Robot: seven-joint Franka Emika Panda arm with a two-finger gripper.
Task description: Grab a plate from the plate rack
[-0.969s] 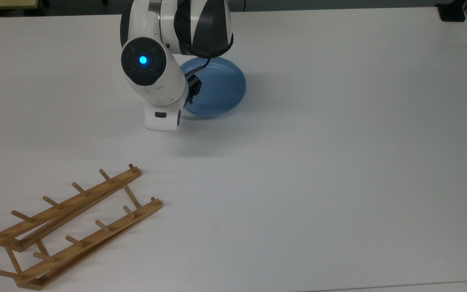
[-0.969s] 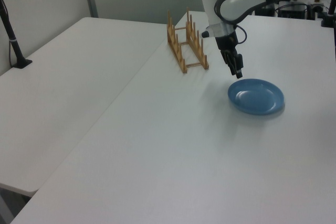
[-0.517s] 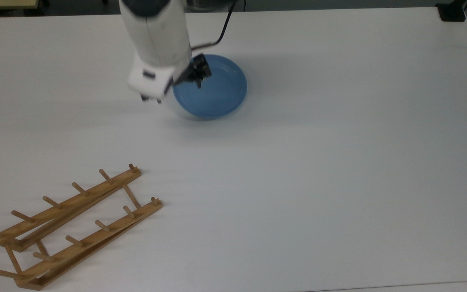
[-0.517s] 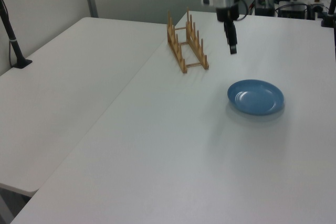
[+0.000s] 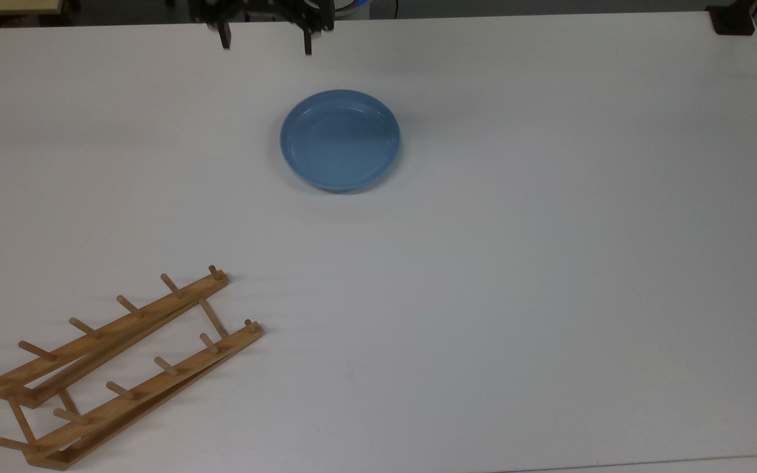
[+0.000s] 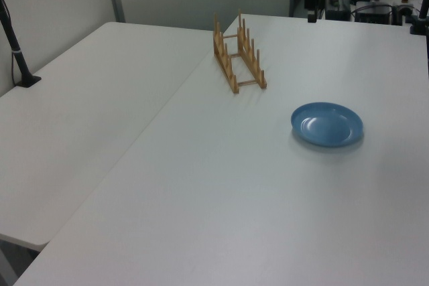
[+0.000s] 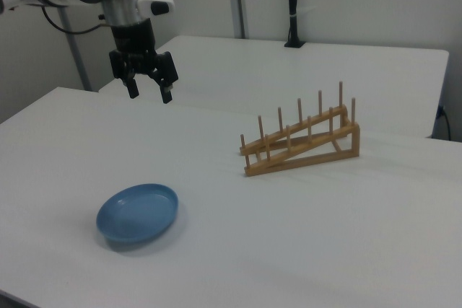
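Observation:
The blue plate [image 5: 340, 140] lies flat on the white table, well apart from the wooden plate rack [image 5: 115, 368]. The rack holds nothing between its pegs. My gripper [image 5: 265, 39] is at the top view's upper edge, beyond the plate. In the right view the gripper [image 7: 150, 94] hangs high above the table, up and behind the plate [image 7: 137, 213], open with nothing between its fingers. The rack [image 7: 303, 142] stands to the right view's right. In the left view the plate [image 6: 327, 124] sits in front of and to the right of the rack [image 6: 238, 55].
A second white table [image 6: 80, 112] adjoins this one on the left view's left, with a black pole [image 6: 13, 45] clamped to it. A black clamp [image 5: 733, 20] sits at the top view's upper right corner. Desk equipment [image 6: 375, 5] stands behind the table.
The arm has risen off the plate and drawn back to the top view's upper edge. The plate stays where it lay on the table. The rack has not moved.

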